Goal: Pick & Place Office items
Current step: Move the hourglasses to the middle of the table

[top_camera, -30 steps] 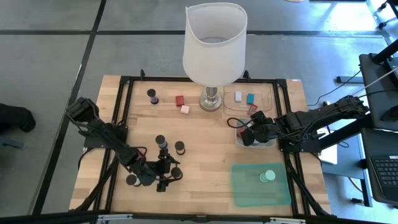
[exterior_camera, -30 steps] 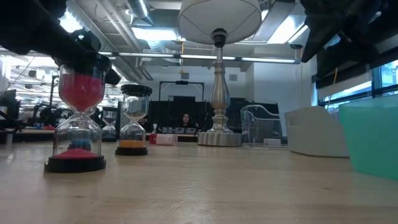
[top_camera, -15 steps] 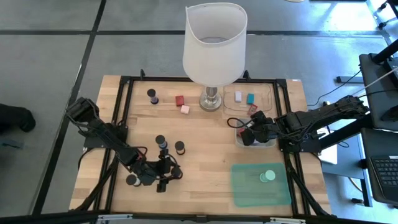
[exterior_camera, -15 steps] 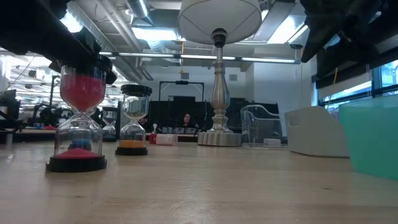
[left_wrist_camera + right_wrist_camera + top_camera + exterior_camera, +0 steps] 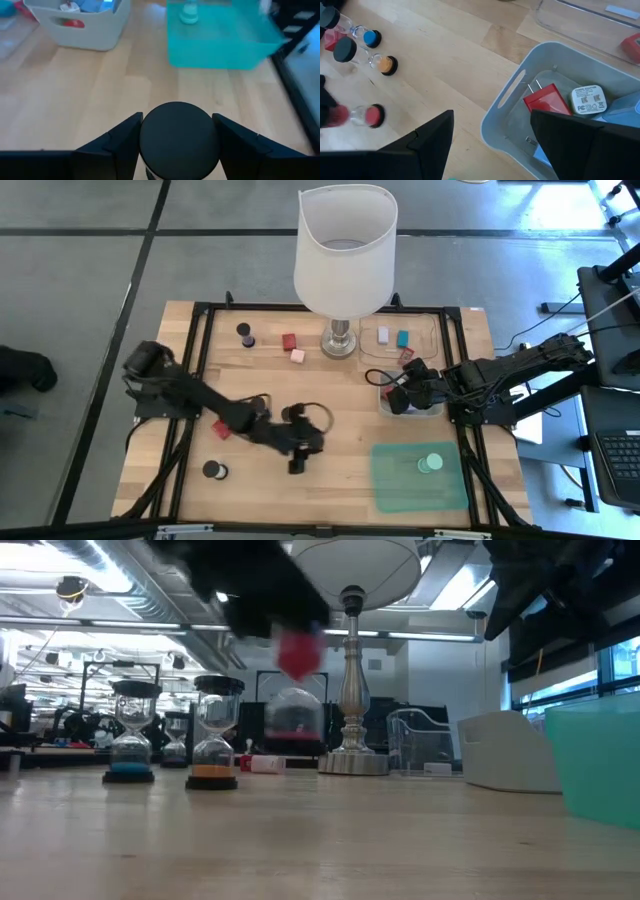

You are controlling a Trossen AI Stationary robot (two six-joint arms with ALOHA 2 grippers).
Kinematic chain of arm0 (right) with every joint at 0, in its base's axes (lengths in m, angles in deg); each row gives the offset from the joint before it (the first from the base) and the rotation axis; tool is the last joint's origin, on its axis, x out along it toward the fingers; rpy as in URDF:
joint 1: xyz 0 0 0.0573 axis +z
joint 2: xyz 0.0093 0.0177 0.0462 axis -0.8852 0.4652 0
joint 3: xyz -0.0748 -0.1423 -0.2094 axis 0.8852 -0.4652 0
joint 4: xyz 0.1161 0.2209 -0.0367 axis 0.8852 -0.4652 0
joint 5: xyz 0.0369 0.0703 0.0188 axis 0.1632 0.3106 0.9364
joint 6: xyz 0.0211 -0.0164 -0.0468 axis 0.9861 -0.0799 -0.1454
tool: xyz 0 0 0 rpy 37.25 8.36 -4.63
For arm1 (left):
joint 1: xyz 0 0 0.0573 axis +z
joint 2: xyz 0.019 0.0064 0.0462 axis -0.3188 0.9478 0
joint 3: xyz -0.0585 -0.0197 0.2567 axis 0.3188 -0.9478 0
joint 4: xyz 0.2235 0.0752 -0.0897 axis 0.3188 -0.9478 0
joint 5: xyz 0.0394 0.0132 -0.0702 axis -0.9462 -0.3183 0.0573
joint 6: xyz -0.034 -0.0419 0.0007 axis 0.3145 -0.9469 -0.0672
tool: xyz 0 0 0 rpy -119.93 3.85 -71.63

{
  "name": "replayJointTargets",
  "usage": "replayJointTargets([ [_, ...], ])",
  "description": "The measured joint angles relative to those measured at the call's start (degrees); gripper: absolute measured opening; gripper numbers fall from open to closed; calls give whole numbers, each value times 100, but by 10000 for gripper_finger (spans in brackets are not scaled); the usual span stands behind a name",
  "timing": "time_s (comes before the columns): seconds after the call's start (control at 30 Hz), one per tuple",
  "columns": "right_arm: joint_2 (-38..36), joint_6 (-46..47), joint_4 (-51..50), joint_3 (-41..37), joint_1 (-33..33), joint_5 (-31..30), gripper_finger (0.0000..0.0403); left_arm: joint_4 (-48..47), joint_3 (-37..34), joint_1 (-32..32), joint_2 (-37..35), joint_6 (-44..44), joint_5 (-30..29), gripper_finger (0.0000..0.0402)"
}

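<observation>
Nearest the table's front edge, well in front of the lamp [image 5: 345,255], the left arm reaches out low and long across the wood, its left gripper [image 5: 300,448] ahead of the lamp base and a little to its left. Its fingers [image 5: 117,142] are clamped on the black end cap of the red hourglass [image 5: 297,655], which hangs in the air clear of the table. To the right of that, further from the lamp than any other container, lies the teal tray [image 5: 395,485] with a mint-green bottle-like item in it.

Closer to the lamp, on its right, the right arm comes in from the table's side and the right gripper [image 5: 400,395] hovers over the grey bin [image 5: 510,100], fingers spread apart with nothing between them. The bin holds a red plug block [image 5: 547,100], a white adapter [image 5: 587,98] and something blue, partly hidden.

Just beside the lamp base sits the clear tray [image 5: 430,320], holding a white block [image 5: 383,334], a teal block [image 5: 403,338] and a red piece [image 5: 408,353].
</observation>
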Motion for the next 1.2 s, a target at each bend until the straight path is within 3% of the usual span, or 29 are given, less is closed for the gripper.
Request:
replayJointTargets([
  [0.2, 0, -2, 39, 0, -1, 14, 267, -551, 1439, 420, 1129, 520, 422, 218],
  [0.43, 0, -2, 45, 0, 0, 39, 267, -412, 2307, 669, 1749, 694, 523, 219],
  [0.73, 0, -3, 104, 0, -2, 159, 267, 58, 2322, 690, 2018, 503, 492, 220],
  [1.2, 0, -3, 131, 0, -2, 166, 267, -405, 2322, 713, 2020, 378, 458, 221],
])
